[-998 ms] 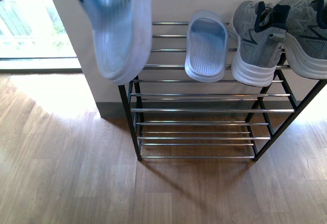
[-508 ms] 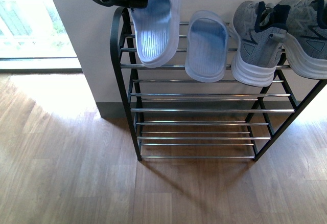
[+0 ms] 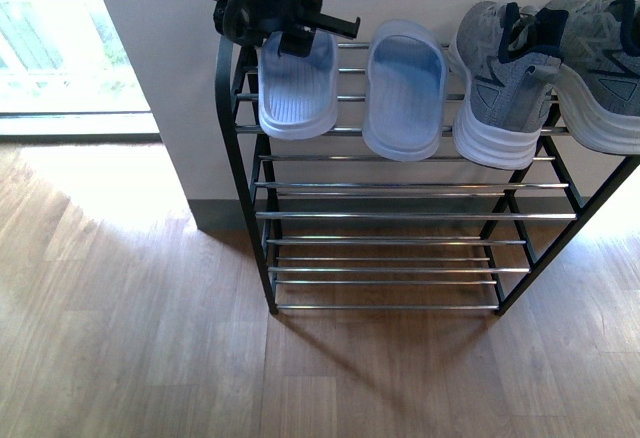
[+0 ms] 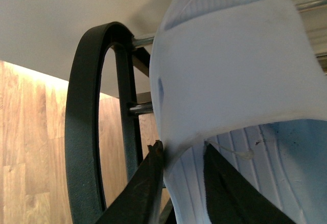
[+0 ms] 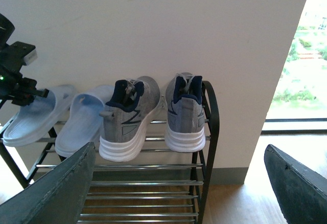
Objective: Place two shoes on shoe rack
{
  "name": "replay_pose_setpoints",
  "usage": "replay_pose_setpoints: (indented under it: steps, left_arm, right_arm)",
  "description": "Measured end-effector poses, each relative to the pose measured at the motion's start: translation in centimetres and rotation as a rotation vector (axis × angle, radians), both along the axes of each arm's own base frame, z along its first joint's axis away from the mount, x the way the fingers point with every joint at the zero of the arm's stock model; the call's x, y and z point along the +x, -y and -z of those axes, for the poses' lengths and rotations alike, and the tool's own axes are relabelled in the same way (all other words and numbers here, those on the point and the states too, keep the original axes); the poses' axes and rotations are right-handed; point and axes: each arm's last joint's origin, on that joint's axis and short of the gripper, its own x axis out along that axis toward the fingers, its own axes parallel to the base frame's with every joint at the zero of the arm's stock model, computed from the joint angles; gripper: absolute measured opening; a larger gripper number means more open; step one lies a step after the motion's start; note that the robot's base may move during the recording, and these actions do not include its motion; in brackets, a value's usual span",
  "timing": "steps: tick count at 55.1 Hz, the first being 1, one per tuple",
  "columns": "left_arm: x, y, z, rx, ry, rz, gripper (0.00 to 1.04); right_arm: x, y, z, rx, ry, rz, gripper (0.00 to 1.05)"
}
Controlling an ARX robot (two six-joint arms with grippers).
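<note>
Front view: my left gripper (image 3: 285, 33) is opening around the strap edge of the left slide (image 3: 297, 93), which lies on the top tier of the rack (image 3: 232, 148), at its left end, just beside the second slide (image 3: 404, 88). To the right of that stand two grey sneakers (image 3: 500, 78), side by side on the same tier. Left wrist view: one finger (image 4: 140, 188) sits outside the strap and the other inside, on the ribbed footbed, next to the rack's arched black end. Right wrist view: my right gripper (image 5: 179, 183) is open and empty, held well back from the rack, facing all four shoes.
</note>
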Motion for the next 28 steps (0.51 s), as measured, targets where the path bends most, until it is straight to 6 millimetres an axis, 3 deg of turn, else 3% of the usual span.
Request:
replay_pose_setpoints:
  steps: [3,7,14,17,21,24,28]
  left_arm:
    - [-0.5,0.0,-0.8,-0.052,-0.009,0.028,0.4]
    - [-1.9,-0.4,-3.4,-0.137,-0.008,0.063,0.56]
    - [-6.4,-3.0,-12.3,-0.257,0.164,0.069,0.83]
    - [-8.4,-5.2,-15.2,-0.241,0.456,-0.016,0.73]
    - [-11.2,-8.3,-17.0,-0.267,0.713,-0.072,0.6]
    - [-13.7,-10.7,-16.9,-0.284,0.834,-0.098,0.5]
    - [-15.4,-12.4,-15.7,-0.281,0.87,-0.11,0.41]
  right_arm:
    - [0.0,0.0,0.0,0.0,0.0,0.0,0.96]
    - [0.0,0.0,0.0,0.0,0.0,0.0,0.96]
    - [0.0,0.0,0.0,0.0,0.0,0.0,0.96]
    - [0.0,0.0,0.0,0.0,0.0,0.0,0.96]
    - [0.0,0.0,0.0,0.0,0.0,0.001,0.96]
    - [0.0,0.0,0.0,0.0,0.0,0.001,0.96]
    - [0.0,0.0,0.0,0.0,0.0,0.0,0.96]
